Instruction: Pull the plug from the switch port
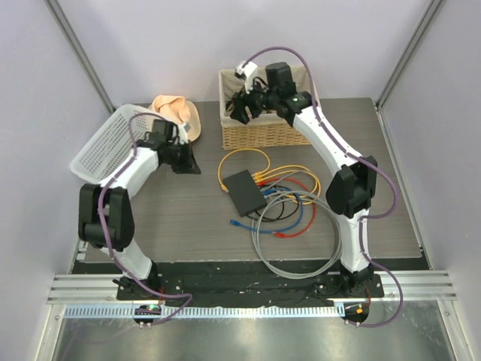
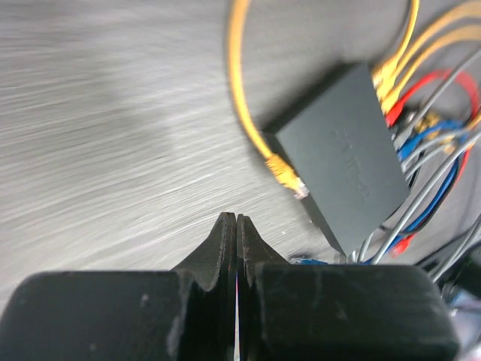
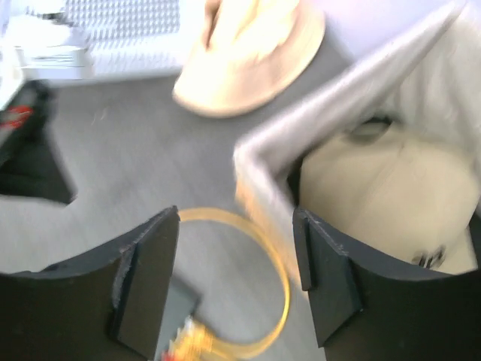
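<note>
We see the switch [image 1: 246, 190] lying flat on the grey table [image 1: 188, 218], about in the middle. It is a flat black box. Some yellow plugs [image 1: 260, 178] sit in a row along one long edge of the switch. Red [image 1: 304, 183], blue [image 1: 294, 218] and grey cables [image 1: 301, 256] lie in a tangle on that same side of the switch.

A yellow cable [image 1: 244, 153] makes a loop just past the far end of the switch. Its yellow plug [image 2: 284, 170] lies loose on the table, right beside a corner of the switch and not in a socket.

The left pincer [image 2: 236, 222] is squeezed tight, its two fingers touching, and it holds nothing. It hangs over bare table a little way from the switch, on the side with no cables.

The right pincer [image 3: 237, 278] is spread wide and there is nothing between its fingers. It is up high, well beyond the switch, over the corner of the wicker basket [image 1: 259, 135]. A pale cap [image 3: 376, 188] lies inside that basket.

Also past the switch, beside the wicker basket, a peach hat [image 1: 179, 113] lies on the table. A white plastic basket [image 1: 105, 147] leans next to the hat, farther from the switch.
</note>
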`<state>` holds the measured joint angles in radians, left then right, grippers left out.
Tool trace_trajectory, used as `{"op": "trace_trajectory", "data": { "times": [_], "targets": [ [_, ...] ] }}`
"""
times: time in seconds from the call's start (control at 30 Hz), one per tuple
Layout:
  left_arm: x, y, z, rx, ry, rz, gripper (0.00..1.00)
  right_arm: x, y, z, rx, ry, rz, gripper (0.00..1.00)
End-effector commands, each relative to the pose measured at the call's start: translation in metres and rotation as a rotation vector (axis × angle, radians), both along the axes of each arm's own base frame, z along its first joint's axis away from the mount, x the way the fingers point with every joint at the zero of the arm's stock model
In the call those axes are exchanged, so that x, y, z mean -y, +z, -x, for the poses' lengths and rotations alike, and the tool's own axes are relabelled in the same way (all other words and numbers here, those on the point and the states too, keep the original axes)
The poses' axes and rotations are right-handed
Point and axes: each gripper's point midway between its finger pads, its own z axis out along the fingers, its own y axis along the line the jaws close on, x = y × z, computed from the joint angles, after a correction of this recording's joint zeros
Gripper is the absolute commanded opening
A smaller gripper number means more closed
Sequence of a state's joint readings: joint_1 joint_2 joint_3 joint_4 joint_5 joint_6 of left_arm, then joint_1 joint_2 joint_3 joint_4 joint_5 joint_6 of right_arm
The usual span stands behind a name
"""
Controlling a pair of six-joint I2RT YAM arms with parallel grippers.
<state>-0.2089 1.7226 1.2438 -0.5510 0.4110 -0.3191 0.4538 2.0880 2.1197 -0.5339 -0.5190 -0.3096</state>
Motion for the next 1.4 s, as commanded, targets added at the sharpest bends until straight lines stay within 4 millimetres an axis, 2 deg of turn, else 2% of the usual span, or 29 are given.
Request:
{"op": "trace_trajectory", "data": {
  "times": [0.0, 0.03, 0.07, 0.1, 0.13, 0.2, 0.23, 0.27, 0.3, 0.37, 0.4, 0.43, 0.47, 0.53, 0.57, 0.67, 0.7, 0.73, 0.77, 0.8, 0.83, 0.87, 0.93, 1.0, 1.13, 1.27, 1.3, 1.33, 1.37],
  "targets": [
    [-0.025, 0.027, 0.011, 0.042, 0.069, 0.007, 0.0, -0.066, 0.014, -0.026, 0.156, -0.113, -0.052, 0.68],
    [-0.026, 0.023, 0.017, 0.032, 0.075, 0.008, 0.0, -0.078, 0.031, -0.032, 0.225, -0.126, -0.072, 0.66],
    [-0.027, 0.031, 0.018, 0.064, 0.082, 0.019, 0.0, -0.093, 0.008, -0.039, 0.231, -0.136, -0.048, 0.64],
    [-0.026, 0.031, 0.021, 0.066, 0.088, 0.025, 0.0, -0.115, 0.006, -0.031, 0.253, -0.118, -0.053, 0.62],
    [-0.026, 0.027, 0.029, 0.059, 0.093, 0.037, 0.0, -0.125, 0.021, -0.037, 0.308, -0.146, -0.098, 0.54],
    [-0.025, 0.038, 0.033, 0.112, 0.101, 0.055, 0.0, -0.148, -0.003, -0.039, 0.318, -0.156, -0.112, 0.45],
    [-0.028, 0.034, 0.038, 0.109, 0.107, 0.044, 0.0, -0.151, -0.009, -0.047, 0.366, -0.255, -0.117, 0.25],
    [-0.03, 0.035, 0.042, 0.114, 0.104, 0.037, 0.0, -0.149, -0.007, -0.053, 0.402, -0.315, -0.137, 0.15],
    [-0.031, 0.043, 0.045, 0.139, 0.1, 0.037, 0.0, -0.145, -0.018, -0.061, 0.418, -0.378, -0.13, 0.06],
    [-0.033, 0.044, 0.052, 0.142, 0.098, 0.031, 0.0, -0.122, -0.021, -0.08, 0.456, -0.552, -0.115, 0.01],
    [-0.034, 0.048, 0.054, 0.156, 0.104, 0.033, 0.0, -0.117, -0.043, -0.089, 0.447, -0.59, -0.074, 0.01],
    [-0.034, 0.046, 0.057, 0.151, 0.105, 0.033, 0.0, -0.11, -0.037, -0.095, 0.458, -0.629, -0.059, 0.01],
    [-0.035, 0.045, 0.059, 0.149, 0.114, 0.031, 0.0, -0.091, -0.043, -0.105, 0.465, -0.719, -0.022, 0.01],
    [-0.035, 0.044, 0.063, 0.145, 0.119, 0.038, 0.0, -0.071, -0.051, -0.114, 0.475, -0.8, 0.017, 0.01],
    [-0.035, 0.043, 0.064, 0.144, 0.123, 0.038, 0.0, -0.049, -0.052, -0.123, 0.476, -0.859, 0.034, 0.01],
    [-0.035, 0.037, 0.065, 0.126, 0.133, 0.043, 0.0, -0.011, -0.055, -0.133, 0.47, -0.943, 0.086, 0.01],
    [-0.035, 0.034, 0.064, 0.12, 0.138, 0.042, 0.0, 0.014, -0.054, -0.14, 0.473, -0.997, 0.114, 0.01],
    [-0.035, 0.03, 0.064, 0.101, 0.146, 0.044, 0.0, 0.028, -0.062, -0.142, 0.466, -1.019, 0.148, 0.01],
    [-0.034, 0.029, 0.063, 0.101, 0.144, 0.046, 0.0, 0.042, -0.051, -0.142, 0.47, -1.047, 0.146, 0.01],
    [-0.033, 0.026, 0.062, 0.094, 0.143, 0.047, 0.0, 0.066, -0.05, -0.149, 0.466, -1.084, 0.163, 0.01],
    [-0.032, 0.023, 0.061, 0.085, 0.15, 0.05, 0.0, 0.077, -0.061, -0.148, 0.45, -1.089, 0.199, 0.01],
    [-0.032, 0.02, 0.057, 0.083, 0.152, 0.048, 0.0, 0.09, -0.05, -0.147, 0.454, -1.109, 0.197, 0.01],
    [-0.03, 0.017, 0.054, 0.076, 0.154, 0.049, 0.0, 0.124, -0.056, -0.15, 0.438, -1.151, 0.243, 0.01],
    [-0.027, 0.012, 0.048, 0.071, 0.148, 0.046, 0.0, 0.143, -0.05, -0.149, 0.432, -1.171, 0.253, 0.01],
    [-0.018, 0.005, 0.041, 0.052, 0.13, 0.038, 0.0, 0.197, -0.054, -0.149, 0.408, -1.22, 0.313, 0.01],
    [0.004, -0.004, 0.046, 0.029, 0.054, 0.035, 0.0, 0.216, -0.049, -0.139, 0.374, -1.215, 0.325, 0.01],
    [0.008, -0.012, 0.049, 0.004, 0.041, 0.03, 0.0, 0.217, -0.043, -0.128, 0.355, -1.195, 0.323, 0.01],
    [0.015, -0.015, 0.051, -0.001, 0.023, 0.033, 0.01, 0.212, -0.045, -0.121, 0.324, -1.152, 0.314, 0.01],
    [0.028, -0.018, 0.059, -0.02, -0.017, 0.049, 0.01, 0.193, -0.049, -0.115, 0.287, -1.043, 0.284, 0.01]
  ]
}}
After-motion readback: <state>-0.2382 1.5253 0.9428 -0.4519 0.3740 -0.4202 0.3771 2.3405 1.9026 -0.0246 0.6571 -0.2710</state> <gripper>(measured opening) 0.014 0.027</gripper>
